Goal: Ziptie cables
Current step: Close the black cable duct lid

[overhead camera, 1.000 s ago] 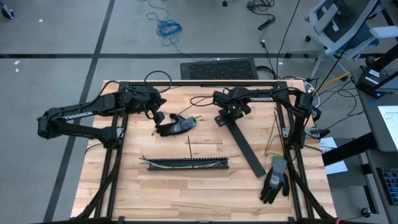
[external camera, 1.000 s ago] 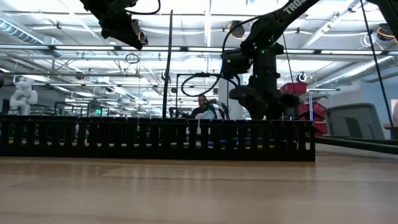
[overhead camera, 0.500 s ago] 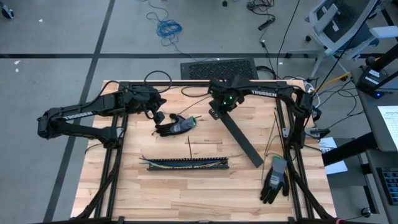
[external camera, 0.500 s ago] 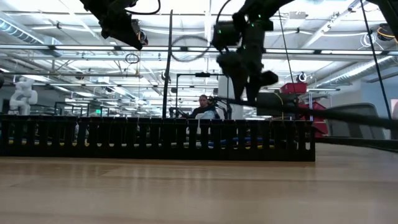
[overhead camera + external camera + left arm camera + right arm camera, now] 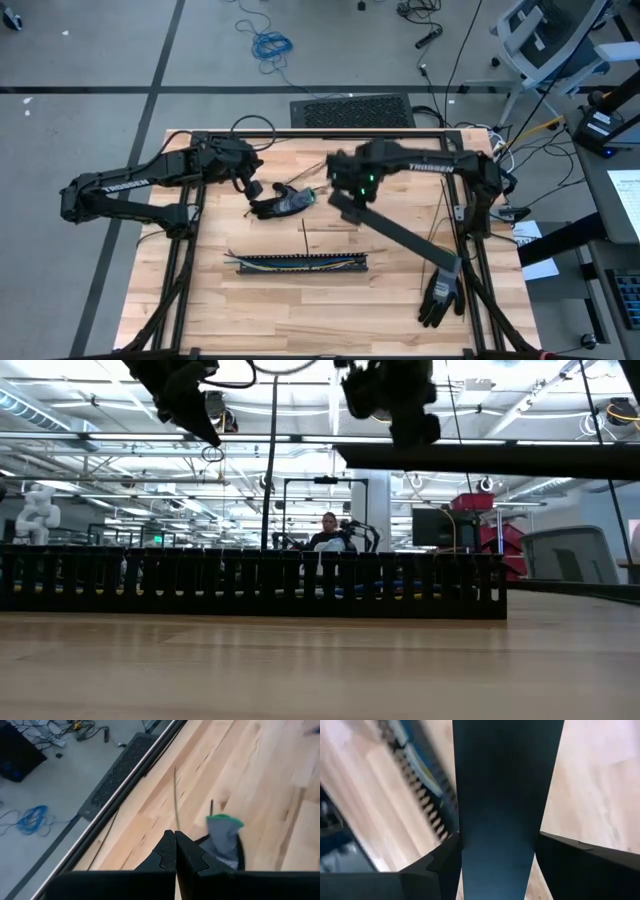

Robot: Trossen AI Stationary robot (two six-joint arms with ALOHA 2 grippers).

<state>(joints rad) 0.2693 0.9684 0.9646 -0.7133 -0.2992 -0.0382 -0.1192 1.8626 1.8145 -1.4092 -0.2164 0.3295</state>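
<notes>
Above desk middle: right hand (image 5: 345,195) clamped on end of long black duct cover (image 5: 400,235), held aloft, far end over black glove (image 5: 440,295). Left hand (image 5: 252,187) pinched shut, empty, near grey glove (image 5: 283,203). Cables (image 5: 295,258) lie in slotted duct (image 5: 297,265), near front of desk (image 5: 330,310). Risk: long cover could slip in grip or sweep glove. Wooden top; open workshop beyond, person seated far off.

A black glove (image 5: 438,297) lies near the table (image 5: 300,300) edge; a coiled blue cable (image 5: 270,45) lies on the floor.

Robot lab: workbenches, floor cables (image 5: 268,44)
</notes>
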